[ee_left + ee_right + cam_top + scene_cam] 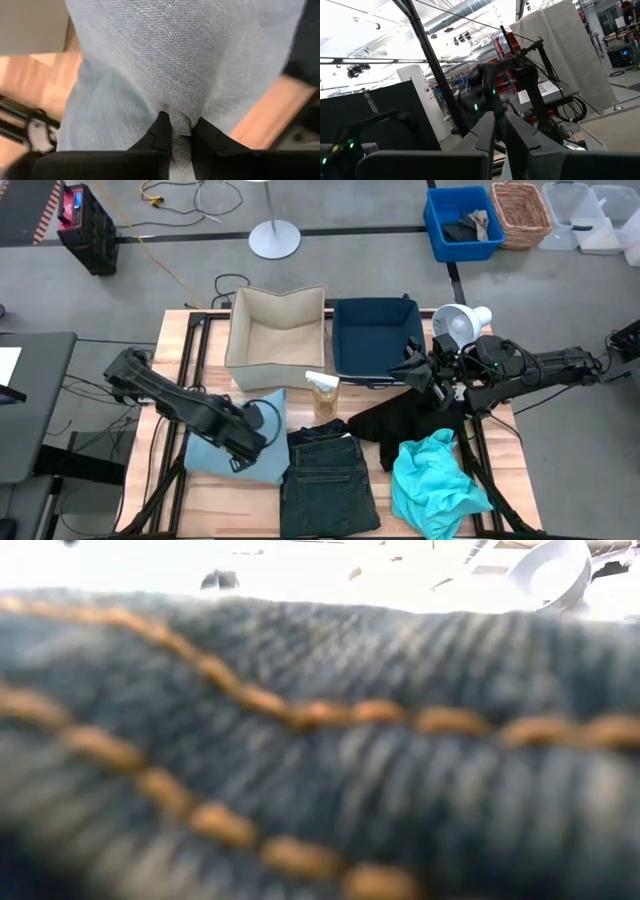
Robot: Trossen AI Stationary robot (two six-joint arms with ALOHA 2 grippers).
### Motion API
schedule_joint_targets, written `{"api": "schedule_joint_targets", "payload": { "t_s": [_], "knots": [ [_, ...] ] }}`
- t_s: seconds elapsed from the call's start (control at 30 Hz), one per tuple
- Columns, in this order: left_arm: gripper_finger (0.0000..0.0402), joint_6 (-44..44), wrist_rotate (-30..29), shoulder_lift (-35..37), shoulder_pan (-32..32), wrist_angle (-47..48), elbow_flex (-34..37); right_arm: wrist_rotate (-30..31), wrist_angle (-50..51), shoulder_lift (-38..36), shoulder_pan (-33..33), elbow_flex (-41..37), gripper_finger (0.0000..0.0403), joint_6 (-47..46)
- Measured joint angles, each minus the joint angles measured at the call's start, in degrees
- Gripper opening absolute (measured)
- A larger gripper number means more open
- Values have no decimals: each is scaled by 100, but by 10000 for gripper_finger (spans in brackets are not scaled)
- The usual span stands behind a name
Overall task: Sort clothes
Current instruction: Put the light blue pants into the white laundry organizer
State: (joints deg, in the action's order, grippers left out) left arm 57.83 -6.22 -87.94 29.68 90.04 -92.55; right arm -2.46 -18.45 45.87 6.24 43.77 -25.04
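Cloth pinched, jeans at the centre

Fingers of my left gripper (181, 131) are closed tight on a fold of the pale blue cloth (232, 452), which is being lifted off the table (505, 442) just left of the dark jeans (328, 485). Right of the jeans lie the black garment (415, 418) and the turquoise top (433, 482). My right gripper (418, 367) hangs above the black garment, fingers nearly together, empty

No legible text, label, brand, number or sign in any view; a white sheet (547, 90) on a stand in the room behind, seen in the right wrist view, carries dark print too small to read.
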Motion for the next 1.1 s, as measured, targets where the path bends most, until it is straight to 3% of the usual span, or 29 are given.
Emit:
{"api": "schedule_joint_targets", "payload": {
  "t_s": [0.2,0.37,0.77,1.1],
  "knots": [
    [31,991,-536,814,331,-22,-261,0,-1,0,0,0,56,13],
    [31,1167,-1242,1470,563,-530,-421,0,2,0,0,0,56,20],
    [31,-385,-2430,2844,616,-2399,-425,0,9,0,0,0,56,19],
    [31,-2082,-3578,3517,614,-3755,-425,0,111,-1,0,0,56,13]
  ]
}}
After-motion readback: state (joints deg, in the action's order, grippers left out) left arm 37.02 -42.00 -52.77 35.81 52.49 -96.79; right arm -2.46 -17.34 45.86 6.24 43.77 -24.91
